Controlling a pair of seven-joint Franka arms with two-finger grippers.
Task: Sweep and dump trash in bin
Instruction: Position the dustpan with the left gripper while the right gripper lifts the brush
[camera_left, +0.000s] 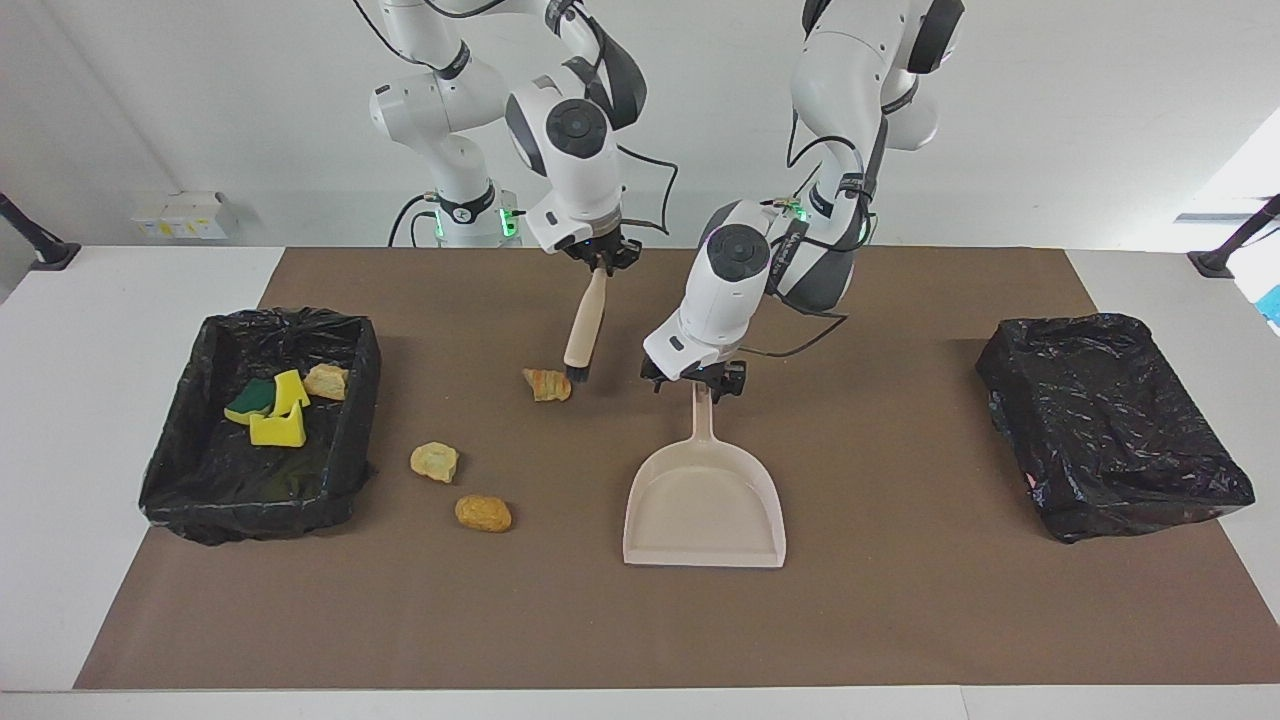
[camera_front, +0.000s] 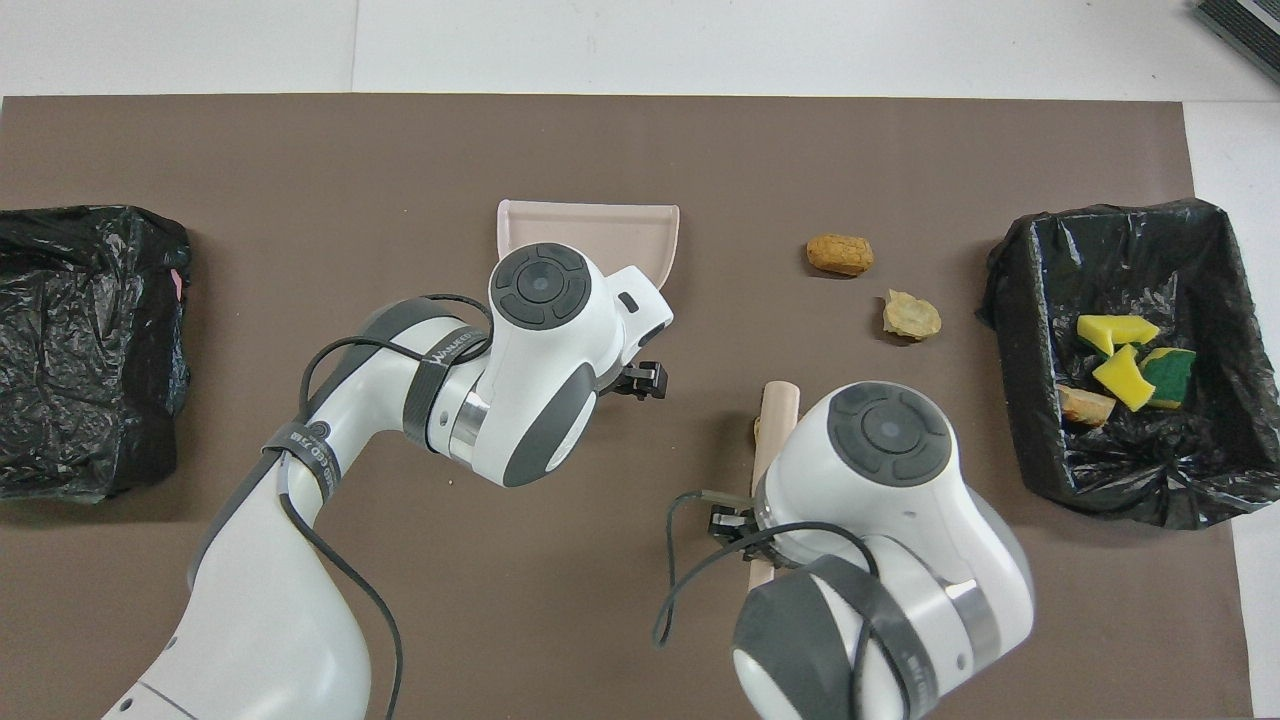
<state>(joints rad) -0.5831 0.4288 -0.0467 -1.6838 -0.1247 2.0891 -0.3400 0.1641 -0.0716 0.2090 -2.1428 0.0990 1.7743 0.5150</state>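
Three tan bread-like pieces of trash lie on the brown mat: one (camera_left: 547, 384) (camera_front: 757, 428) right beside the brush bristles (camera_left: 577, 375), two more (camera_left: 434, 461) (camera_left: 483, 513) closer to the bin (camera_left: 200, 340). That black-lined bin holds yellow-and-green sponge pieces (camera_left: 275, 410) and one bread chunk (camera_left: 326, 381). My right gripper (camera_left: 598, 262) is shut on the wooden brush handle (camera_left: 585, 320) (camera_front: 775, 420), which hangs tilted. My left gripper (camera_left: 697, 382) is low over the end of the beige dustpan's handle (camera_left: 704, 415), open, with a finger on either side of it. The dustpan (camera_left: 705, 548) (camera_front: 590, 212) lies flat.
A second bin (camera_left: 1110, 420) (camera_front: 80, 350) wrapped in a black bag stands at the left arm's end of the table. The trash bin (camera_front: 1100, 215) stands at the right arm's end. Bare mat lies between the dustpan and the second bin.
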